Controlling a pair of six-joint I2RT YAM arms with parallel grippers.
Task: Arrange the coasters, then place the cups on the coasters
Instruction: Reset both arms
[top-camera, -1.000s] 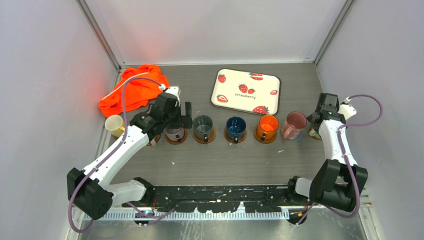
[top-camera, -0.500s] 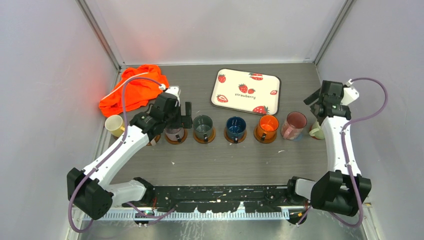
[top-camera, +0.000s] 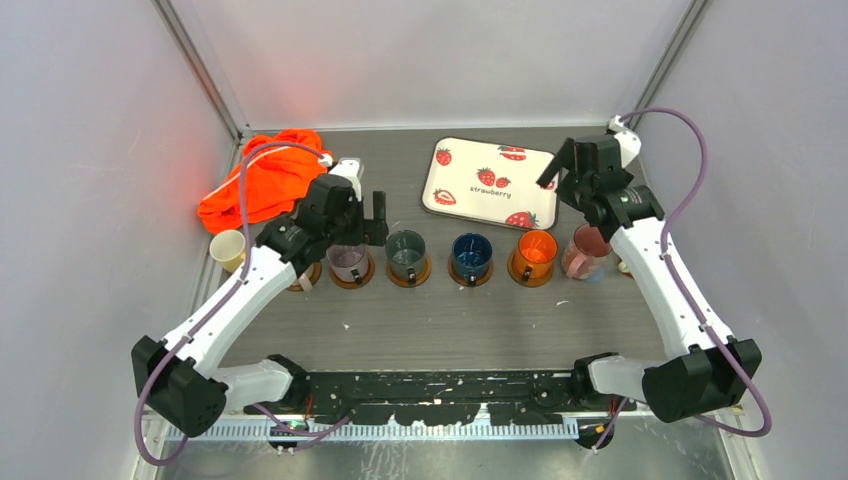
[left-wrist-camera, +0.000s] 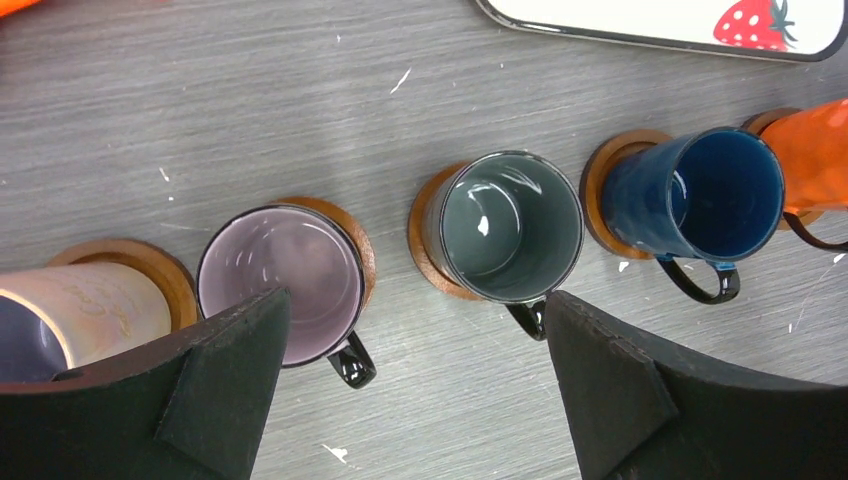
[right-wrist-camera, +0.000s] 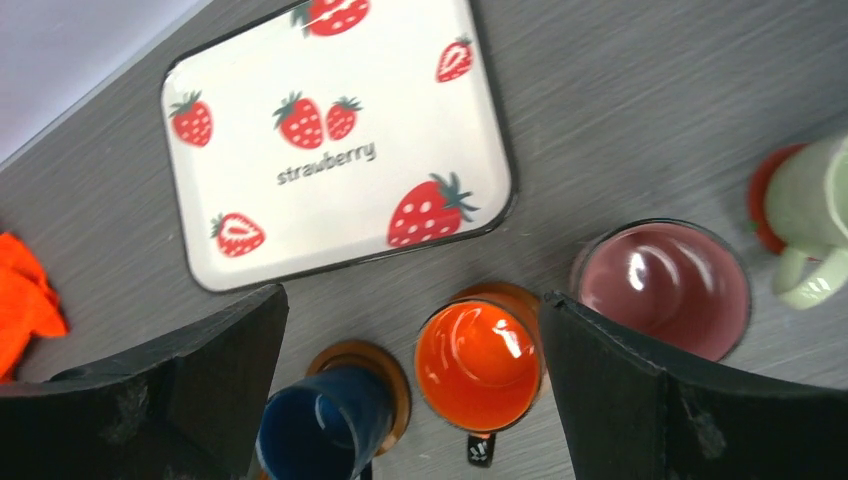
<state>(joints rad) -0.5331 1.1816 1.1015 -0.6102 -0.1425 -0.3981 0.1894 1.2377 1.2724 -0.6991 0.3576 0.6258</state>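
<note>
**Table**, grey wood grain. Contents:

1. Lilac mug: upright on a wood coaster, second place from the left in the row across the table's middle.
2. Grey-green mug: upright on its own wood disc, just right of the lilac one.
3. Navy mug: upright on a wood disc, next to the right.
4. Orange mug: upright on a wood disc, next again. All four handles point toward the near edge.
5. Pink mug: upright, right of the orange one. A sliver of light-blue coaster shows at its near side.
6. Pale green mug: right end of the row, on the red coaster.
7. Cream mug: upright at the far left. Whether a coaster lies under it cannot be told.
8. Tray: white, strawberry print, behind the row.
9. Orange cloth: crumpled, back left corner.
10. Left hand: fingers spread wide, nothing between them, above the lilac and grey-green mugs.
11. Right hand: fingers spread wide, nothing held, raised over the tray's near right corner and the orange and pink mugs.
</note>
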